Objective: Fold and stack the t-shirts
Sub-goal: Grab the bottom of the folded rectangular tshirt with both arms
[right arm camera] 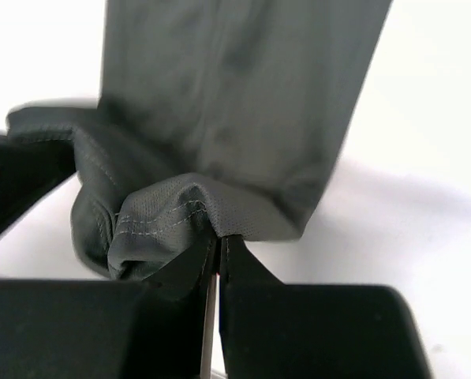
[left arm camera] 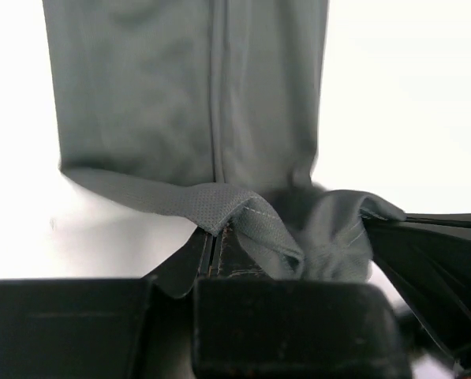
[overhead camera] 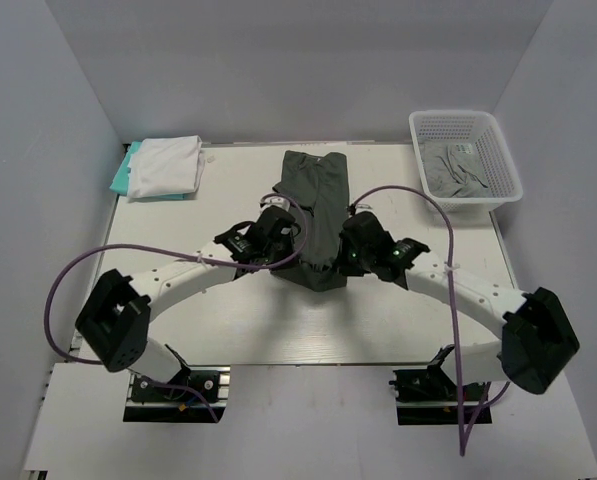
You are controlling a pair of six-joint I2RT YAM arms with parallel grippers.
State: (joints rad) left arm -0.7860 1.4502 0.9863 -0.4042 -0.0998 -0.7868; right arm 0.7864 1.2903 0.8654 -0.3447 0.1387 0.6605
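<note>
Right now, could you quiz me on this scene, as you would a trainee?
1. True or false: the left gripper and the right gripper are both shut on the dark shirt.
2. What lies in the basket? A a towel; B a grey shirt; C a cup.
3. Fill in: the white shirt lies on a ___ shirt.
Key: 1 true; 2 B; 3 teal, the teal shirt showing at its edge.
</note>
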